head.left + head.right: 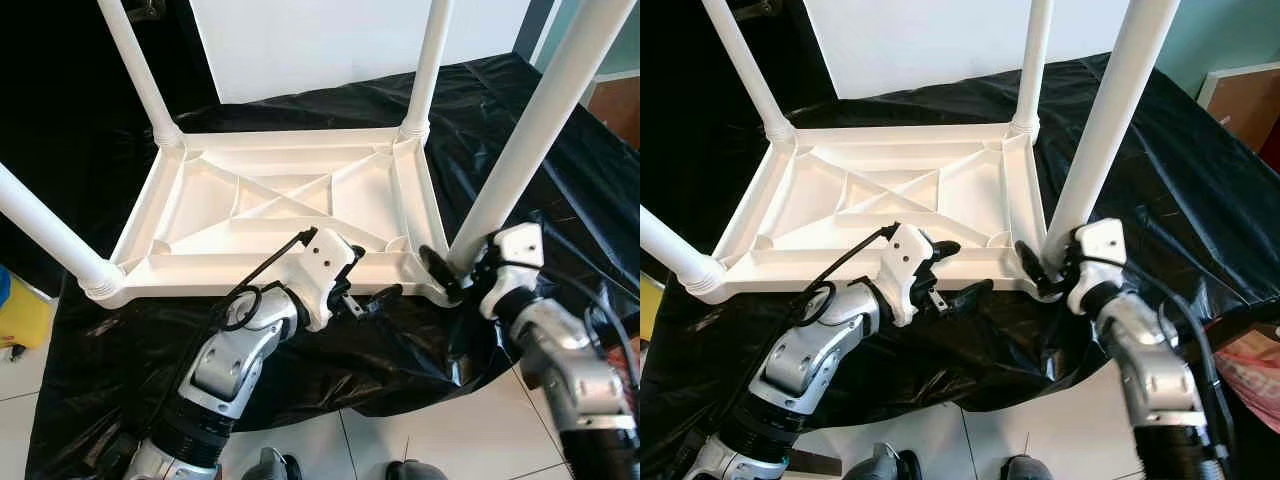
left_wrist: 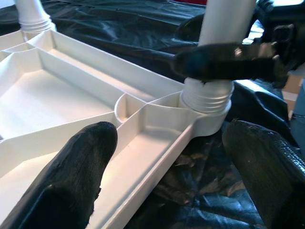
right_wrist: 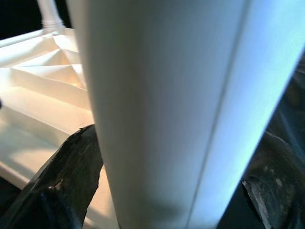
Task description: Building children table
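A black plastic sheet [image 1: 560,180] covers the surface, and on it, filling the centre of the head view, lies the white children's tabletop [image 1: 280,215] upside down with four white legs [image 1: 135,70] standing up from its corners. At about 4 o'clock the right pincer [image 1: 452,272] is clamped on the near-right leg [image 1: 530,130] just above its socket. The left pincer [image 1: 365,285], at 6 o'clock, has its fingers apart, straddling the tabletop's near rim.

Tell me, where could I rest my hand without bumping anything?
Free: black sheet right of the table, and the ribbed underside between the far legs. Crowded: the near right corner, where the right gripper clasps the leg and the left gripper straddles the rim.
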You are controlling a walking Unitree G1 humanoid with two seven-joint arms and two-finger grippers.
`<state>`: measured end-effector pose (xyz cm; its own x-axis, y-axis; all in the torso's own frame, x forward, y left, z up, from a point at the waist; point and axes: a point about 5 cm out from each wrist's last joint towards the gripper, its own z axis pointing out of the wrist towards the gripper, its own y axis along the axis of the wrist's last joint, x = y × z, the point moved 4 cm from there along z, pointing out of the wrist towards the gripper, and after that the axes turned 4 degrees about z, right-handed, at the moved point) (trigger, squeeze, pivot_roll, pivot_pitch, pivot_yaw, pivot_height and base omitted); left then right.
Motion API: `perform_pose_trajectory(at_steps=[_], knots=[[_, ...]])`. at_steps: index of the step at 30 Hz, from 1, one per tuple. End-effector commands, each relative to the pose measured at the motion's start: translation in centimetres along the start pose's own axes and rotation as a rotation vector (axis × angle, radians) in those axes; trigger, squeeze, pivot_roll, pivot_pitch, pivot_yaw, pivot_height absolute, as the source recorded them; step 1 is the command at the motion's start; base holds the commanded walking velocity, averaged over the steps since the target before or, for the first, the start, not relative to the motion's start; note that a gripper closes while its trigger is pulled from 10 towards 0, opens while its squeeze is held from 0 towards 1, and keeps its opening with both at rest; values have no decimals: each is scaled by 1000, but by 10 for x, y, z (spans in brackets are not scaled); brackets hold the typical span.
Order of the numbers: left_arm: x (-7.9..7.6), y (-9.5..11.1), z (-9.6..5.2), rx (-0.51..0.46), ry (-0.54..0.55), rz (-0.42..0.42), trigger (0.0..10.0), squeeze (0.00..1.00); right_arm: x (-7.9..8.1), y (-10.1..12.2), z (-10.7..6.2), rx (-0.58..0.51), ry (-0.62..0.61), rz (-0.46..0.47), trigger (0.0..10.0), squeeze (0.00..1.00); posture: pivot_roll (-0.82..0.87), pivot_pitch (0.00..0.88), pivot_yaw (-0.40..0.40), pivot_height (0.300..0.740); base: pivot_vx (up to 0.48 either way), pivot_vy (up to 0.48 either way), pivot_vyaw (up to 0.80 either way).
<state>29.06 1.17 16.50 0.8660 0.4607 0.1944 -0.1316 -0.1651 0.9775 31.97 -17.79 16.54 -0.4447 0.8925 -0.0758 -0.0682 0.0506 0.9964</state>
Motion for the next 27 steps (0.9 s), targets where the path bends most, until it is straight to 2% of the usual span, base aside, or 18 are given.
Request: perform_pose_trajectory(at_steps=[1, 3, 5, 8, 12, 13, 25, 26, 27], knots=[[0, 0, 0, 7, -3, 1, 10000, 0, 5, -5, 2, 37, 107, 4, 10000, 0, -109, 111, 53, 740, 0, 0, 0], [0, 0, 0, 7, -3, 1, 10000, 0, 5, -5, 2, 37, 107, 4, 10000, 0, -109, 111, 53, 740, 0, 0, 0], [0, 1, 0, 4, -3, 2, 10000, 0, 4, -8, 6, 71, 179, -29, 10000, 0, -105, 109, 53, 740, 0, 0, 0], [0, 2, 0, 2, -3, 4, 10000, 0, 3, -11, 9, 99, 220, -51, 10000, 0, -105, 109, 53, 740, 0, 0, 0], [0, 3, 0, 1, -1, 5, 10000, 0, 1, -12, 9, 108, 234, -59, 10000, 0, -98, 107, 51, 740, 0, 0, 0], [0, 2, -1, 2, 2, 4, 10000, 0, -1, -14, 9, 116, 242, -69, 0, 0, -97, 107, 48, 740, 0, 0, 0], [1, 1, -1, 3, 8, -1, 10000, 0, -8, -25, 1, 156, 265, -78, 0, 0, -105, 113, 50, 740, 0, 0, 0], [1, 2, -1, 3, 7, -2, 10000, 0, -9, -27, 0, 164, 250, -74, 10000, 0, -105, 113, 51, 740, 0, 0, 0], [1, 2, -1, 3, 6, -1, 10000, 0, -10, -29, 0, 170, 224, -75, 10000, 0, -106, 114, 51, 740, 0, 0, 0]])
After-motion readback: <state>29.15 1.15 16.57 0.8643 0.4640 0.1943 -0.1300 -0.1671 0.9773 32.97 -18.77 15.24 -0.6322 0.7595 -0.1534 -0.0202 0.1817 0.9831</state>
